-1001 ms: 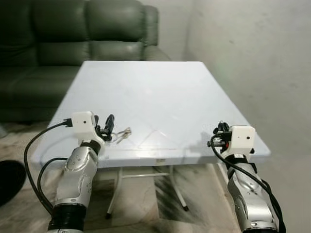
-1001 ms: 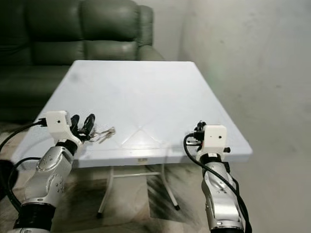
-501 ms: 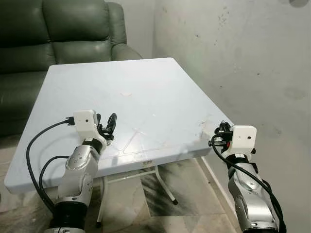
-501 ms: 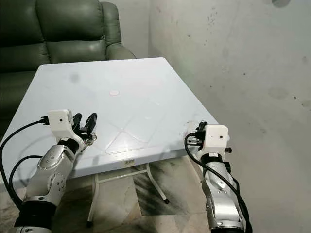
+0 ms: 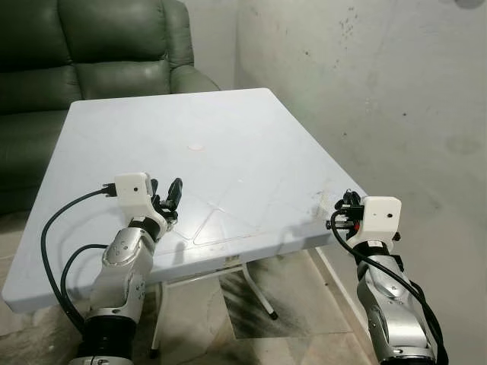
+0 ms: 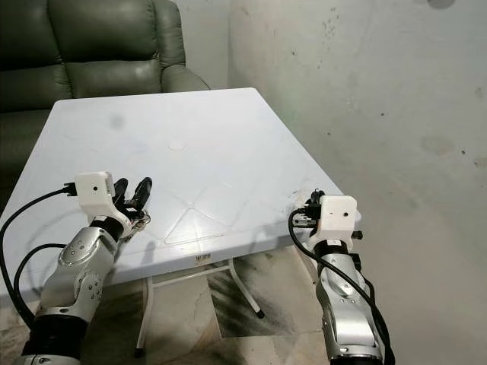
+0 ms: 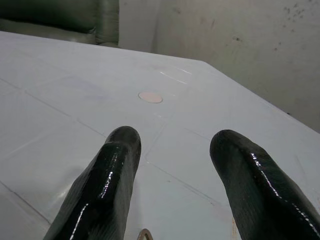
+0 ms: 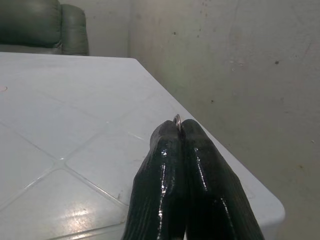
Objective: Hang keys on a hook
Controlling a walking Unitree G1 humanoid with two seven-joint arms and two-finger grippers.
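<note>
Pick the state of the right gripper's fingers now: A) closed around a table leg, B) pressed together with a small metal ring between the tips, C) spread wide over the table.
B: in the right wrist view the fingers press together, a small metal ring poking out between their tips.

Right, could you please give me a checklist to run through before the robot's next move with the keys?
1. Left hand open, low over the white plastic folding table: ok.
2. Keys gripped by the left hand: not ok; a small metal loop lies beneath its spread fingers, ungripped.
3. Right hand shut, with a thin metal ring peeking out between its fingertips: ok.
4. Hook located: not ok; the grey wall beside the table is bare, stained plaster.
5. Right hand's clearance from the table's near corner: cannot tell.
</note>
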